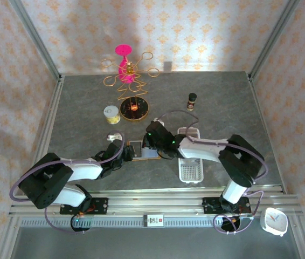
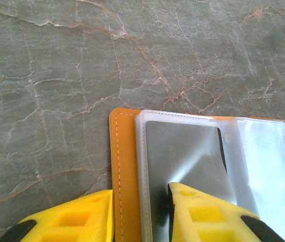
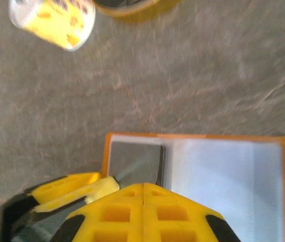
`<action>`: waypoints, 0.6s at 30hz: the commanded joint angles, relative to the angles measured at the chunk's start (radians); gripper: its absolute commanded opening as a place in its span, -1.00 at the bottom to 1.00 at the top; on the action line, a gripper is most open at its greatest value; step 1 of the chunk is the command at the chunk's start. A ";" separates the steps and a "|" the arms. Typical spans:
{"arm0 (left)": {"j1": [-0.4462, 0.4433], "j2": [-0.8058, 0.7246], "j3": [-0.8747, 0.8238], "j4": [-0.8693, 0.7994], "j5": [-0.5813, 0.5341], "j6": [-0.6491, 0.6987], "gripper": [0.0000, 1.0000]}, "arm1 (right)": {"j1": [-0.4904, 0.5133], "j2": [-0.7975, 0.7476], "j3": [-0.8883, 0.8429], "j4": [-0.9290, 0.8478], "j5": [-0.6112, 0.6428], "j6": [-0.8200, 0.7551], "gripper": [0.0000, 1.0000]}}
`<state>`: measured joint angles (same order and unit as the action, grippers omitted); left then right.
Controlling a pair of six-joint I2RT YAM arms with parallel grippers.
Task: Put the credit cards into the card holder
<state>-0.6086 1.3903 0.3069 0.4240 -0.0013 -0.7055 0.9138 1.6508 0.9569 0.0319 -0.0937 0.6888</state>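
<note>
The orange card holder (image 2: 124, 166) lies open and flat on the stone table, its clear inner sleeves facing up. A grey credit card (image 2: 183, 151) sits in the left sleeve, a dark edge showing along its right side. My left gripper (image 2: 140, 189) is open, its jaws partly apart across the holder's left edge: one finger on the table beside it, the other over the grey card. My right gripper (image 3: 143, 185) is shut with nothing between its fingers, hovering over the holder's (image 3: 193, 137) middle near the card (image 3: 132, 161). From above, both grippers meet at the holder (image 1: 143, 152).
A long white slotted tray (image 1: 190, 156) lies just right of the holder under the right arm. Behind stand a yellow-patterned cup (image 1: 110, 114), a gold wire stand, a pink vase-like thing and a small dark bottle (image 1: 192, 100).
</note>
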 commanded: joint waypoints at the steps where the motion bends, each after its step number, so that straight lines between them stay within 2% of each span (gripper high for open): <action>1: -0.001 0.061 0.012 -0.012 0.028 0.025 -0.41 | 0.003 -0.087 -0.040 -0.067 0.163 -0.057 -0.87; 4: -0.002 0.069 0.013 -0.003 0.050 0.032 -0.41 | -0.011 -0.132 -0.052 -0.088 0.165 -0.065 -0.71; 7: -0.003 0.075 0.013 0.013 0.073 0.035 -0.41 | -0.074 -0.176 -0.060 -0.134 0.096 -0.075 -0.38; 10: -0.017 0.079 0.013 0.035 0.101 0.042 -0.41 | -0.101 -0.244 -0.129 -0.083 0.057 -0.090 0.31; 11: -0.025 0.082 0.016 0.032 0.100 0.047 -0.41 | -0.101 -0.257 -0.142 -0.069 0.036 -0.091 0.44; 13: -0.040 0.084 0.028 0.014 0.079 0.053 -0.41 | -0.098 -0.262 -0.147 -0.064 0.000 -0.080 0.48; 18: -0.045 0.075 0.028 0.007 0.053 0.052 -0.39 | -0.057 -0.237 -0.182 -0.029 0.011 -0.016 0.11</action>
<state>-0.6384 1.4433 0.3344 0.4717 0.0036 -0.6720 0.8368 1.4075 0.8017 -0.0223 -0.0792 0.6361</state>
